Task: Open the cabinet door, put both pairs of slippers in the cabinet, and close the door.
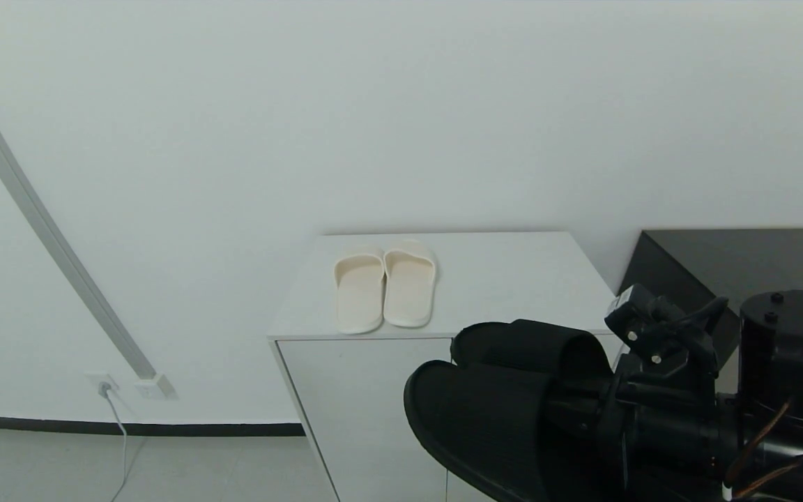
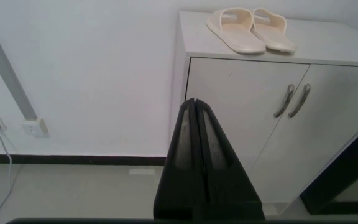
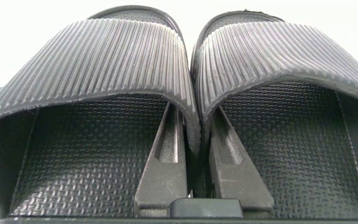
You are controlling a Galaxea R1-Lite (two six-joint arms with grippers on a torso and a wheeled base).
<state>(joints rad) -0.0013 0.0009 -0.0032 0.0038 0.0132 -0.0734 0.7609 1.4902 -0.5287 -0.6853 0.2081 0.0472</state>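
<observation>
Centrally in the head view stands a white cabinet, doors shut, with cream slippers side by side on its top, toes toward the wall. At the lower right of the frame, the black slippers hang in front of the cabinet, carried on the right arm.

Left wrist view: the left gripper has its fingers pressed together, holding nothing. The door handles, two upright bars where the doors meet, lie ahead of it and off to one side.

Right wrist view: the right gripper pinches the black slippers' inner walls together.

Opening the door likely falls to the free left arm, gripping across an upright handle.
</observation>
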